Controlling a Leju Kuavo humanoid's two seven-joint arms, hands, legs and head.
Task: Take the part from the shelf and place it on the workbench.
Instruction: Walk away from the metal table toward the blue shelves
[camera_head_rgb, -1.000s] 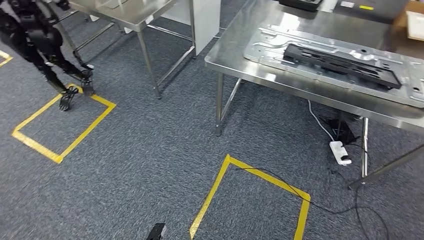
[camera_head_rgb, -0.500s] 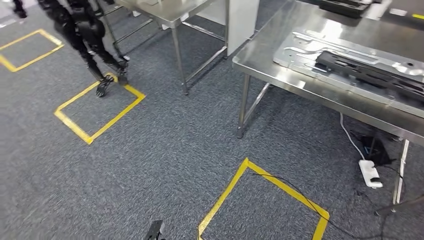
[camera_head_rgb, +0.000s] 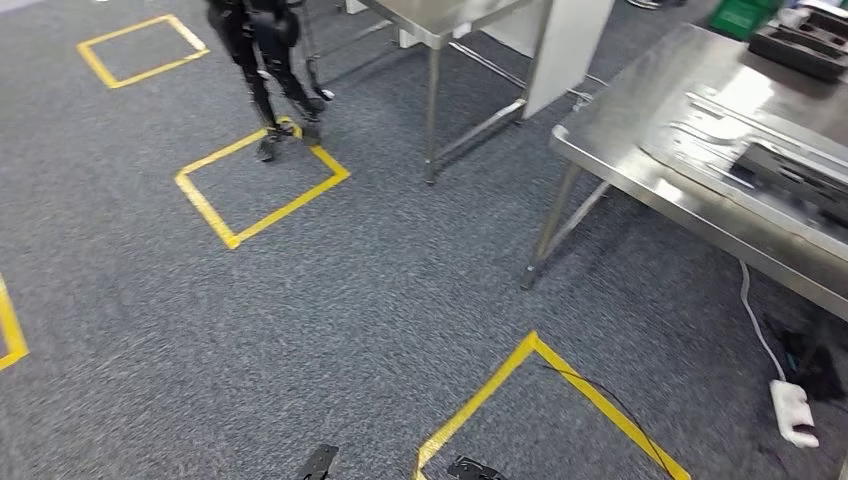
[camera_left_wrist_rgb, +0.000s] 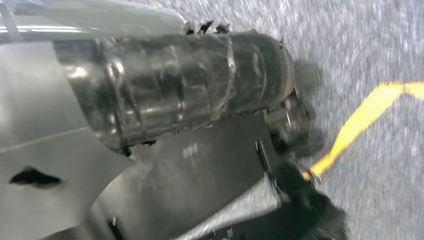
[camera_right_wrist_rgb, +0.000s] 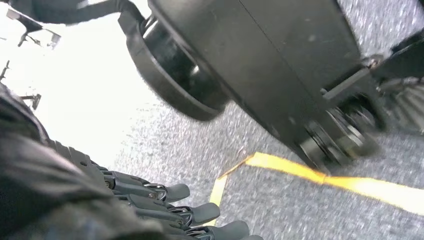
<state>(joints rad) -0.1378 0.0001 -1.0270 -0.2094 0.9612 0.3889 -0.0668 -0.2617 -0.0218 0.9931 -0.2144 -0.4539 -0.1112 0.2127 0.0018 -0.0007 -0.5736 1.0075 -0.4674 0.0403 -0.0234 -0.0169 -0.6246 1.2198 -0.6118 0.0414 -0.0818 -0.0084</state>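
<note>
Grey carpet (camera_head_rgb: 380, 300) is being crossed by yellow tape squares (camera_head_rgb: 262, 185). A second steel table (camera_head_rgb: 440, 15) is standing further back, a white panel (camera_head_rgb: 565, 45) leaning beside it. A dark legged robot (camera_head_rgb: 265, 55) is standing at one square's corner. A white power strip (camera_head_rgb: 795, 412) is lying on the floor.

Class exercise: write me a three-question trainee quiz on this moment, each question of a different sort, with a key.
1. True or false: the steel workbench carries a flat metal plate.
2. What colour is the floor tape? A red, B yellow, C blue.
3. Fill in: the right hand holds ____.

Key: 1 true; 2 B; 3 nothing, its fingers lie apart.
</note>
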